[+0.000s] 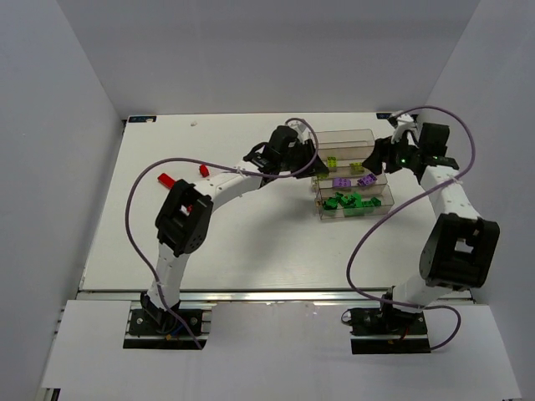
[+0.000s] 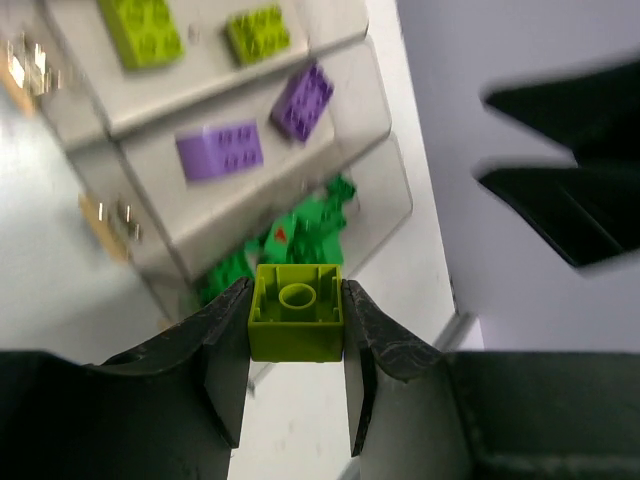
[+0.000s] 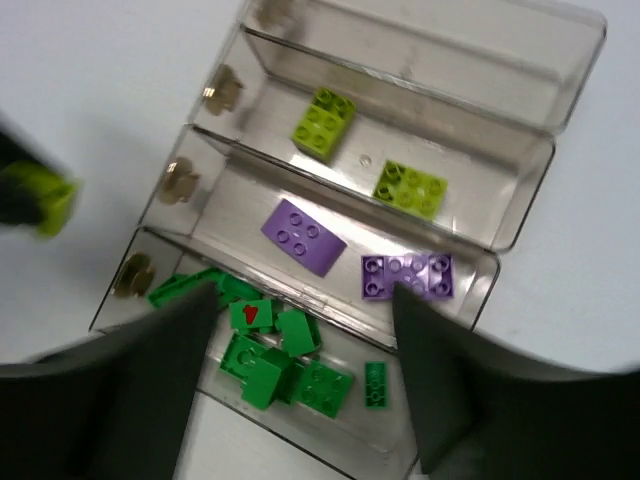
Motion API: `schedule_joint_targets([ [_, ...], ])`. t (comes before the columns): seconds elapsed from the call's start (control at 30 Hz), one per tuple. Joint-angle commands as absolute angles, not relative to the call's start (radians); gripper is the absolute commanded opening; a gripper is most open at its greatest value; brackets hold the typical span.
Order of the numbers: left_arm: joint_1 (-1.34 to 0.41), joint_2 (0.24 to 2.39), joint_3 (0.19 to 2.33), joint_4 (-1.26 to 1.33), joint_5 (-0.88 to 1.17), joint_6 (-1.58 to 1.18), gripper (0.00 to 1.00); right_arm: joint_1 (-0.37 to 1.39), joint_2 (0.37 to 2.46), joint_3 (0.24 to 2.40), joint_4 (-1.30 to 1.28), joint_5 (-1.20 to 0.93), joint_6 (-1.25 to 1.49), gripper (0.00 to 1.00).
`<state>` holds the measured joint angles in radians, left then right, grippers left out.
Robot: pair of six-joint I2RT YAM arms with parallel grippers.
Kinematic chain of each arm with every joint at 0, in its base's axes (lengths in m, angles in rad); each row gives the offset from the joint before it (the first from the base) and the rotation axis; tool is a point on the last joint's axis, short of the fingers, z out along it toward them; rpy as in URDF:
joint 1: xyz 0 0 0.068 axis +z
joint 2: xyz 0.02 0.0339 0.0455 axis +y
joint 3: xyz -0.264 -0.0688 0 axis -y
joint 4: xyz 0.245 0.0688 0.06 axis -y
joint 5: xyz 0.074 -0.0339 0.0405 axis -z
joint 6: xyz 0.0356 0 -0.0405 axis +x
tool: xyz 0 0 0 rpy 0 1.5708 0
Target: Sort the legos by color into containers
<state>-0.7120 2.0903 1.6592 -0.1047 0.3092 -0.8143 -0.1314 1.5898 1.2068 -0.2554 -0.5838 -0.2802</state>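
Observation:
The containers [image 1: 344, 134] are four clear bins in a row at the table's back right. In the right wrist view [image 3: 585, 45] the far bin is empty. The second holds two yellow-green legos [image 3: 323, 122], the third two purple legos [image 3: 303, 236], and the nearest several green legos [image 3: 285, 365]. My left gripper [image 2: 296, 322] is shut on a yellow-green brick [image 2: 296, 312], held above the table just left of the bins [image 2: 100, 195]. My right gripper [image 3: 302, 300] is open and empty, hovering by the right end of the yellow-green and purple bins. Three red legos [image 1: 167, 179] lie on the table at the left.
The third red brick [image 1: 204, 170] lies near the left arm's forearm. The right gripper shows as a dark shape [image 2: 570, 180] in the left wrist view. Both grippers [image 1: 313, 163] [image 1: 380, 159] crowd the bins from either side. White walls enclose the table.

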Motion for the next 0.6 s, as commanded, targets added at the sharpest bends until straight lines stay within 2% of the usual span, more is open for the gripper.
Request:
schedule_joint_targets([
  [0.0, -0.716, 2.153, 1.805, -0.1, 0.238, -0.747, 0.07, -0.143, 1.517, 1.195, -0.296, -0.889, -0.406, 0.6],
  [0.07, -0.718, 2.204, 1.876, -0.097, 0.194, -0.704, 0.07, -0.146, 1.508, 1.183, -0.314, -0.937, -0.414, 0.35],
  [0.1, -0.718, 2.253, 1.94, -0.095, 0.18, -0.692, 0.07, -0.146, 1.496, 1.174, -0.314, -0.948, -0.414, 0.13],
  [0.13, -0.718, 2.276, 1.971, -0.089, 0.172, -0.672, 0.07, -0.146, 1.49, 1.166, -0.314, -0.957, -0.414, 0.04],
  [0.17, -0.718, 2.299, 2.0, -0.09, 0.144, -0.66, 0.07, -0.146, 1.483, 1.151, -0.308, -0.962, -0.41, 0.0],
  [0.27, -0.718, 2.374, 2.094, -0.095, 0.101, -0.626, 0.08, -0.146, 1.457, 1.129, -0.304, -0.965, -0.407, 0.0],
  [0.4, -0.718, 2.46, 2.209, -0.138, 0.051, -0.609, 0.16, -0.146, 1.422, 1.086, -0.288, -0.976, -0.397, 0.02],
  [0.57, -0.718, 2.516, 2.267, -0.129, -0.035, -0.614, 0.38, -0.149, 1.393, 1.045, -0.244, -1.003, -0.371, 0.08],
])
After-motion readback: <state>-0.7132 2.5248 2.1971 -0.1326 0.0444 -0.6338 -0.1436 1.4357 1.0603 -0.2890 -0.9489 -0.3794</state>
